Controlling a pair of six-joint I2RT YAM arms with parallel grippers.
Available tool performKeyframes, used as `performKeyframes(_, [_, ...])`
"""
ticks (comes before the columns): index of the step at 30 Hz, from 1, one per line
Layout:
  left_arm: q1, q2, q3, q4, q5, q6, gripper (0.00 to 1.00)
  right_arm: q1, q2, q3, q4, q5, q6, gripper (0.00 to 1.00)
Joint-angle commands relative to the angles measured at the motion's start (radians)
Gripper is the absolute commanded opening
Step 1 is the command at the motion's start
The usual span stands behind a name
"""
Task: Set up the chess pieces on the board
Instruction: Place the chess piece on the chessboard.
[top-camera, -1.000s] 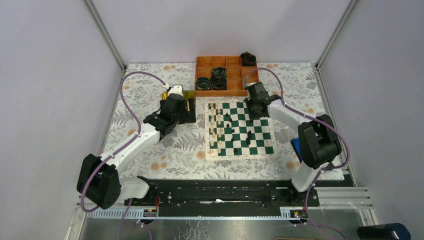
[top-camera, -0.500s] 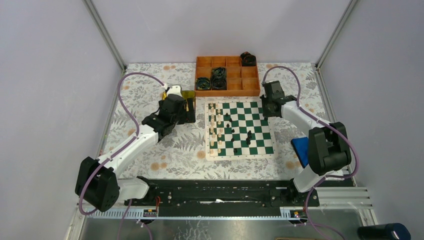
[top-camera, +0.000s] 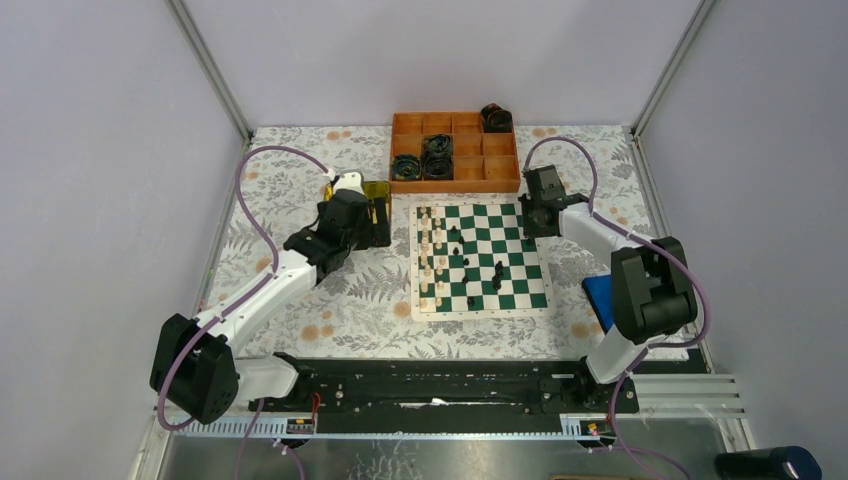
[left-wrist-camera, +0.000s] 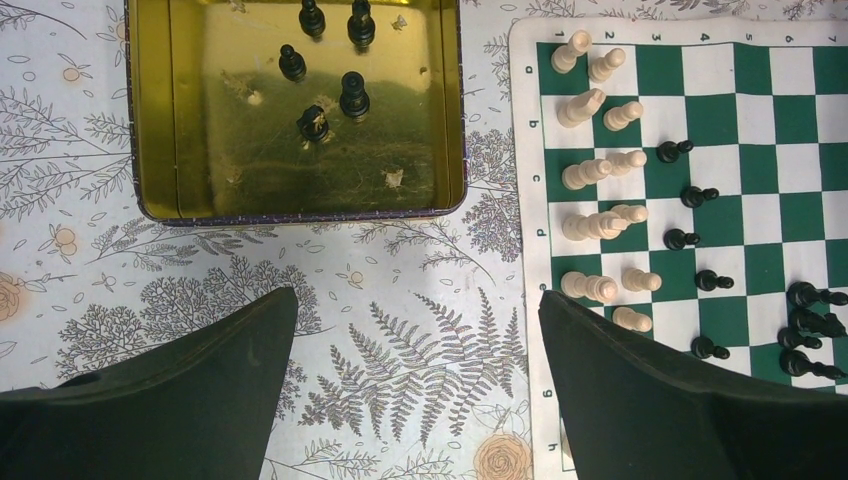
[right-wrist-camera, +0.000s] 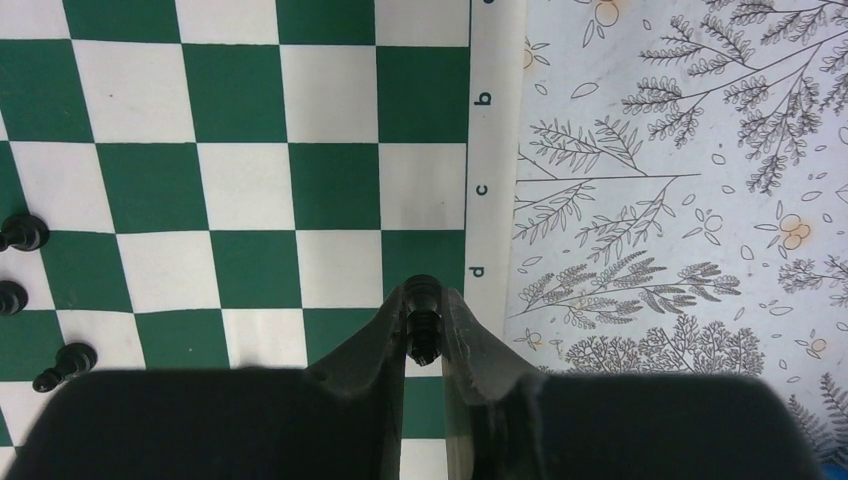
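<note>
The green and white board (top-camera: 520, 295) lies at the table's middle. Cream-white chess pieces (left-wrist-camera: 590, 170) crowd its left columns, and black chess pieces (left-wrist-camera: 690, 195) stand scattered further in. More black chess pieces (left-wrist-camera: 352, 95) sit in the yellow tin (left-wrist-camera: 220, 150). My right gripper (right-wrist-camera: 424, 300) is shut on one black chess piece (right-wrist-camera: 422, 322), held over the board's right edge column near the letter d. In the top view that gripper (top-camera: 532, 215) hangs at the board's far right corner. My left gripper (left-wrist-camera: 415, 300) stands wide open above the cloth between tin and board, holding nothing.
An orange compartment tray (top-camera: 405, 122) with dark cable rolls (top-camera: 437, 152) stands behind the board. A blue object (top-camera: 598, 300) lies right of the board beside my right arm. The flowered cloth (left-wrist-camera: 400, 260) covers the table.
My right gripper has carried the black piece from over the board's far squares to the right, to the board's right edge. The left arm has barely moved.
</note>
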Motion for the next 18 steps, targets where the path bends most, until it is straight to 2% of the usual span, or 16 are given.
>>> performKeyframes(1, [-0.006, -0.010, -0.012, 0.016, -0.015, -0.005, 0.99, -0.007, 0.016, 0.000, 0.039, -0.014, 0.012, 0.06])
performKeyframes(18, [-0.006, 0.018, -0.011, 0.029, -0.018, 0.001, 0.99, -0.017, 0.069, 0.015, 0.056, -0.024, 0.012, 0.07])
